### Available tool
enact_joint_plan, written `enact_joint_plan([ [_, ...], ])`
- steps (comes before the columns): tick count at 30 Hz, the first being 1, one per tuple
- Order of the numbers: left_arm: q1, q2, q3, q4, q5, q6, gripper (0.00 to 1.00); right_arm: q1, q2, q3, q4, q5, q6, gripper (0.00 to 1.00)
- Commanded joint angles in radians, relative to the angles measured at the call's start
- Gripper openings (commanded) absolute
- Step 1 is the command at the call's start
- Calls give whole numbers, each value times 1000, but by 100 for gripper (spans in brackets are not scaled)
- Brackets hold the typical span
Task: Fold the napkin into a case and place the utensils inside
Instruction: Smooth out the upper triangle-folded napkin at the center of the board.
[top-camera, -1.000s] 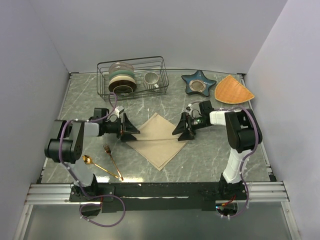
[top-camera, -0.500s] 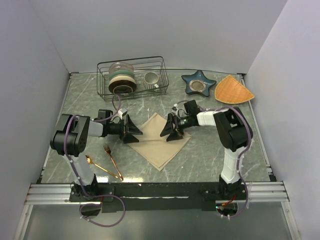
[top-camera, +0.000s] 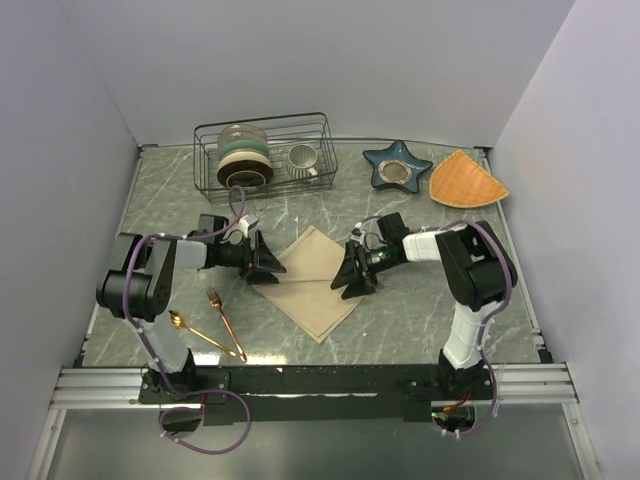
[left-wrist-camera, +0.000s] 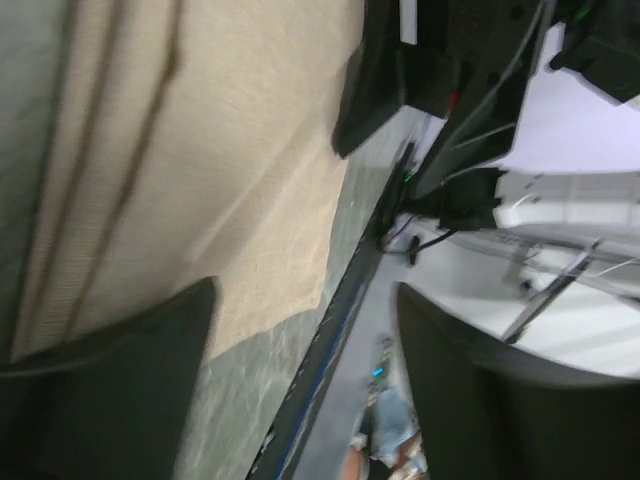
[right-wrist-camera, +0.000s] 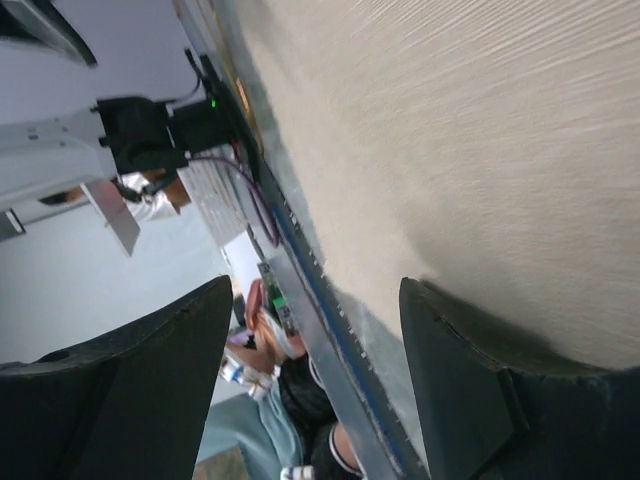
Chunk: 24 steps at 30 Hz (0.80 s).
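Observation:
The beige napkin (top-camera: 315, 285) lies flat on the marble table, a crease running across its middle. My left gripper (top-camera: 268, 263) is open at its left corner, and in the left wrist view (left-wrist-camera: 305, 300) one finger lies over the cloth (left-wrist-camera: 200, 150). My right gripper (top-camera: 350, 273) is open at the right corner. In the right wrist view (right-wrist-camera: 315, 290) one finger rests on the napkin (right-wrist-camera: 480, 120) and nothing is between the jaws. The gold fork (top-camera: 224, 318) and gold spoon (top-camera: 195, 330) lie on the table, left of the napkin towards the front.
A wire dish rack (top-camera: 325, 135) with plates and a cup stands at the back. A blue star-shaped dish (top-camera: 397, 165) and an orange wedge-shaped woven mat (top-camera: 466, 178) are at the back right. Grey walls close in both sides.
My right gripper has moved left, in over the napkin's right corner. My left gripper has edged closer to the left corner, and its jaws have narrowed a little.

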Motion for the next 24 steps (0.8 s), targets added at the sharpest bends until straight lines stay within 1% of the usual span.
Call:
enact_joint_plan([
  [1, -27, -98, 145, -309, -104, 285, 62, 16, -132, 81, -90, 3, -36, 70],
  [2, -25, -100, 188, -356, -122, 315, 55, 4, -132, 121, -136, 22, -120, 67],
  [3, -27, -102, 210, -393, -145, 348, 44, -6, -129, 162, -238, 52, -166, 61],
  [4, -27, -106, 227, -452, -190, 394, 38, -30, -118, 230, -273, 110, -200, 58],
  [5, -27, -109, 256, -471, -208, 416, 35, -42, -110, 252, -291, 135, -225, 55],
  [6, -27, -114, 267, -488, -224, 437, 28, -56, -103, 267, -304, 149, -231, 50],
  [8, -40, -122, 296, -534, -299, 473, 22, -66, -74, 308, -328, 245, -277, 45],
  [9, -48, -123, 307, -554, -317, 490, 21, -67, -66, 324, -340, 276, -291, 40],
  [11, -85, -126, 320, -594, -395, 528, 20, -67, -31, 338, -363, 347, -325, 37],
  [12, -99, -128, 319, -602, -412, 528, 20, -67, 4, 359, -380, 359, -337, 34],
  [13, -126, -132, 311, -606, -429, 568, 21, -67, 22, 368, -399, 368, -349, 33],
  [14, -140, -134, 308, -619, -463, 574, 21, -67, 35, 373, -423, 376, -365, 32],
  [17, -172, -114, 301, -631, -497, 588, 21, -64, 43, 336, -419, 388, -369, 30],
  [21, -180, -45, 331, -636, -546, 611, 22, -55, 16, 235, -416, 396, -383, 28],
  [24, -182, 13, 385, -649, -577, 640, 22, -38, -9, 159, -417, 398, -394, 28],
])
